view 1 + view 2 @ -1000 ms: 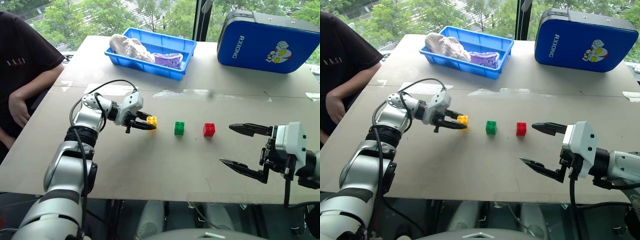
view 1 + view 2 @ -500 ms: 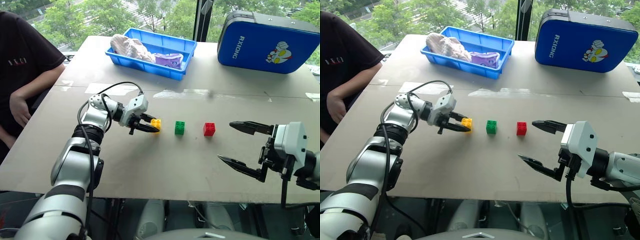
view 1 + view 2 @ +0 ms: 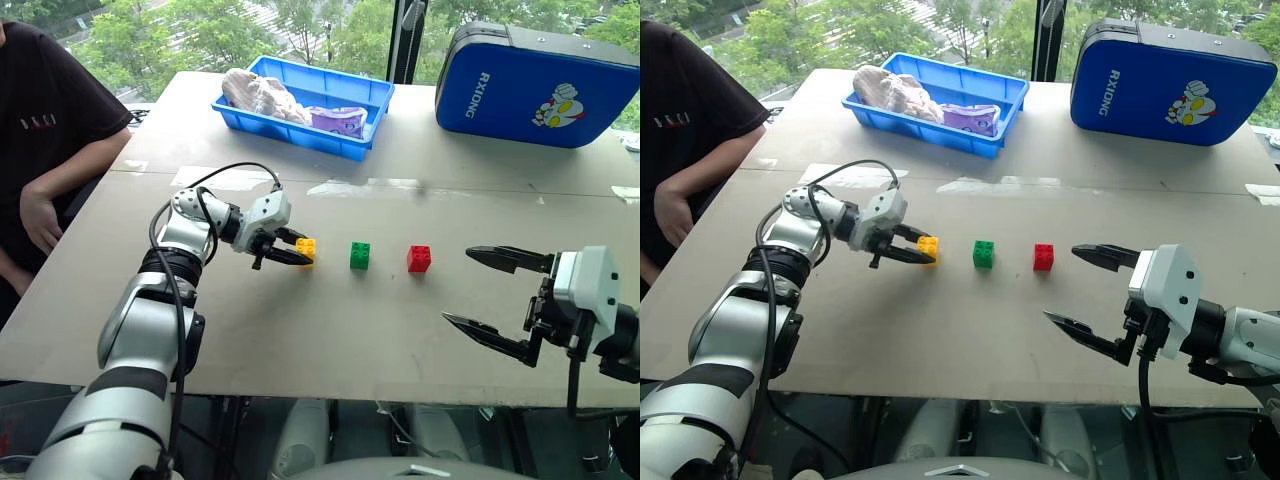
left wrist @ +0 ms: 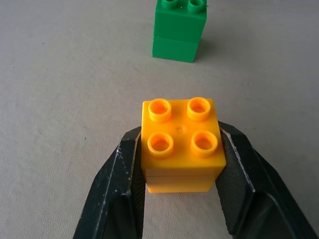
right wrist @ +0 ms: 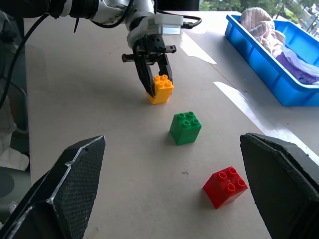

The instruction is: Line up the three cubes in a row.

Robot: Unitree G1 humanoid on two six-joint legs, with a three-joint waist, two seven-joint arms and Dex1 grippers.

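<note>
Left arm reaches forward over the worktop, wrist bent so the left hand (image 3: 297, 251) points toward the robot's right and slightly down. Its two black fingers (image 4: 124, 184) are clamped on opposite sides of the yellow cube (image 4: 181, 144), studs facing up.

Right arm is held raised and nearer the body. The right hand (image 3: 495, 292) points toward the robot's left, fingers spread wide, gripping nothing, clear of the worktop surface.

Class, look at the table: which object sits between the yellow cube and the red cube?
The green cube sits between the yellow cube and the red cube, seen in both eye views.
</note>
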